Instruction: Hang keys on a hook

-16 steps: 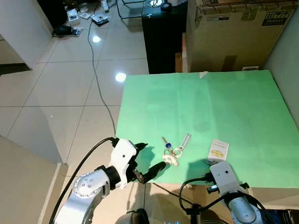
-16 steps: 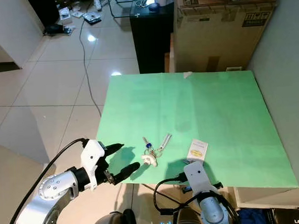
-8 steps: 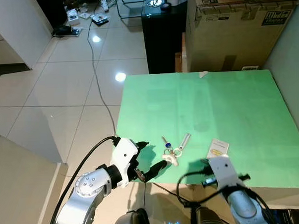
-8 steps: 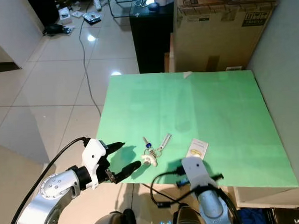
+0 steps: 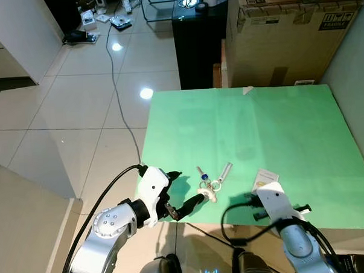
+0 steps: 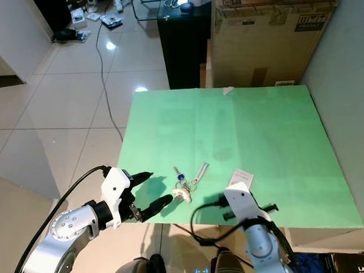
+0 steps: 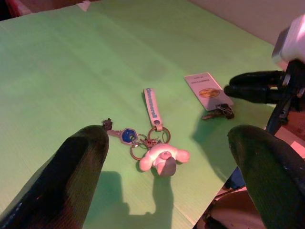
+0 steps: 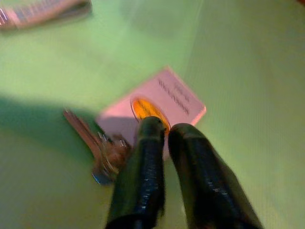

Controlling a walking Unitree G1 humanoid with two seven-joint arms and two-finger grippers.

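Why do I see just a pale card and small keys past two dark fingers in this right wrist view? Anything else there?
Observer: Yes, a second bunch of keys with a white charm lies further left on the green table.
Operator: Anything near it?
Observer: The left gripper hangs at the table's near edge beside that bunch, fingers wide open.
Operator: And beyond the table?
Observer: A big cardboard box stands behind it.

Your right gripper [image 8: 164, 131] has swung out from the table's near edge toward the white card [image 5: 265, 180]; its black fingers, nearly closed, now reach over the green table [image 5: 278, 132] beside the card, with the small keys [image 8: 97, 152] just next to them
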